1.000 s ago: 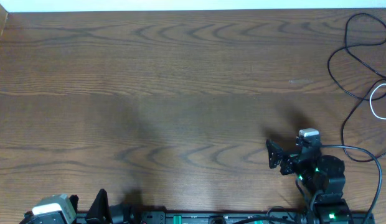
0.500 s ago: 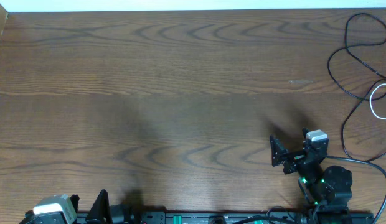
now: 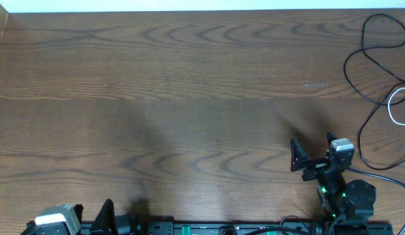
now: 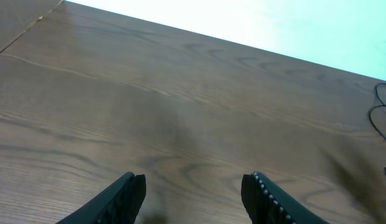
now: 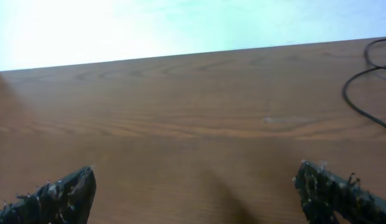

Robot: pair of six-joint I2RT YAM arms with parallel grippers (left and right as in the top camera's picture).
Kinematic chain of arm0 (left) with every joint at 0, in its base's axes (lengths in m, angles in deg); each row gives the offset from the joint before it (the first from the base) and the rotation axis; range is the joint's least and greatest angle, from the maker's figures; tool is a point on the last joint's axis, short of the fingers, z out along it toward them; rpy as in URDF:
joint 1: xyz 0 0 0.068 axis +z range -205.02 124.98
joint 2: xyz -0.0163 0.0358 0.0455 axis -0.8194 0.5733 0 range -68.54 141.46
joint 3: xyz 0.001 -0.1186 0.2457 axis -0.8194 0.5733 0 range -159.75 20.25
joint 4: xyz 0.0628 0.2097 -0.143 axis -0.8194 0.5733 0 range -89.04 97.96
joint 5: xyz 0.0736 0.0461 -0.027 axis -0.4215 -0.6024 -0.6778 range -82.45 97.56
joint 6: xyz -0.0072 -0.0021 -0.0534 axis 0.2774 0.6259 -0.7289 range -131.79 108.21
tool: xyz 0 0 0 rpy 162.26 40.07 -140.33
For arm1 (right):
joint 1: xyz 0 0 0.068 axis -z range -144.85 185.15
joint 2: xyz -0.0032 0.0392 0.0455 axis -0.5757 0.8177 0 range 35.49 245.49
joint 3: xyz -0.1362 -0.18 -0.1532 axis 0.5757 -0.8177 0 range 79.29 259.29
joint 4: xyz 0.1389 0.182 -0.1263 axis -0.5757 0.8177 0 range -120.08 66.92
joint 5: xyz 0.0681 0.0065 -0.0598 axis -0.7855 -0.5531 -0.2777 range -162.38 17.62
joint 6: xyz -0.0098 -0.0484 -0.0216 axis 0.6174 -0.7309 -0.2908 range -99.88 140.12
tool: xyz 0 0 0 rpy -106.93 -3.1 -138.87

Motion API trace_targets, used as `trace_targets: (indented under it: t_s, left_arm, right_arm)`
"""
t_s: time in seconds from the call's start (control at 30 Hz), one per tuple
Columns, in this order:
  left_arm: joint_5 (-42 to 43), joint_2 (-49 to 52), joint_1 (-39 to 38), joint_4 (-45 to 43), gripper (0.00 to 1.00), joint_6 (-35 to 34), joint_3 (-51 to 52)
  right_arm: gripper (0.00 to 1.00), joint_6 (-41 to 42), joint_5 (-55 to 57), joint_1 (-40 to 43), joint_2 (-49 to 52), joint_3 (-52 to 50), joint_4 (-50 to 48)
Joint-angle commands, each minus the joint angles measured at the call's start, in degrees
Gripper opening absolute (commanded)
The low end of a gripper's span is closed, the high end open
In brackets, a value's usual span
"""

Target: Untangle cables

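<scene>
1. Right now, our right gripper (image 3: 313,149) sits low in the right part of the overhead frame. Its jaws are spread wide with only bare wood between them, and in the right wrist view they reach out to the two lower corners.
2. Our left gripper (image 4: 193,186) is at the bottom left edge of the overhead frame, mostly cut off. In its own wrist view the jaws stand moderately apart and hold nothing.
3. Around both grippers spreads the brown wooden table (image 3: 189,78), which fills most of every view.
4. The cables lie at the far right edge of the overhead frame, in its upper right, well apart from the left gripper.
5. The black cable (image 3: 347,68) makes loose loops there that cross one another. The white cable (image 3: 390,109) curls just below them and is partly cut off by the right edge.
6. A black strand (image 3: 360,140) drops from those loops toward the right arm. We think it belongs to the cables, but the overhead view is too small to be sure.
7. In both wrist views only a short black curve shows at the right edge.
</scene>
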Motion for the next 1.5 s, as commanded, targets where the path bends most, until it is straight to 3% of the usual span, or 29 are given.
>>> trace_targets:
  t_s: [0.0, 0.33, 0.5, 0.73, 0.97, 1.23, 1.37, 1.4, 1.43, 1.47]
  left_arm:
    - [-0.7, -0.2, -0.2, -0.1, 0.55, 0.8, -0.5]
    - [-0.7, -0.2, -0.2, 0.4, 0.55, 0.8, -0.5]
    - [-0.7, -0.8, -0.2, 0.8, 0.5, 0.8, -0.2]
    - [-0.8, -10.2, -0.2, -1.4, 0.5, -0.2, 2.7]
    - [-0.7, -20.0, -0.2, -1.6, 0.67, -1.9, 7.1]
    - [7.7, -20.7, 0.0, -2.0, 0.68, -7.3, 15.1]
    - [7.2, -20.7, 0.4, -3.2, 0.7, -7.2, 22.7]
    - [7.3, -20.8, 0.4, -4.2, 0.76, -7.3, 24.5]
    - [7.4, -20.8, 0.4, -5.4, 0.98, -7.2, 26.1]
    - [7.4, -20.8, 0.4, -7.2, 0.98, -6.9, 27.6]
  right_arm:
    - [0.99, 0.6, 0.1, 1.3, -0.5, -0.2, -0.1]
    - [0.99, 0.6, 0.1, 1.4, -0.5, -0.2, -0.1]
    - [0.99, 0.6, 0.1, 1.4, -0.5, -0.2, -0.1]
    - [0.99, 0.6, 0.1, 1.4, -0.5, -0.2, 0.0]
    - [0.99, 0.6, 0.1, 1.4, -0.5, -0.2, 0.0]
    - [0.99, 0.6, 0.1, 1.4, -0.5, -0.2, 0.0]
    - [0.99, 0.6, 0.1, 1.4, -0.5, -0.2, -0.1]
    - [0.99, 0.6, 0.1, 1.4, -0.5, -0.2, 0.0]
    - [0.99, 0.6, 0.1, 1.4, -0.5, -0.2, -0.1]
    - [0.99, 0.6, 0.1, 1.4, -0.5, -0.2, -0.1]
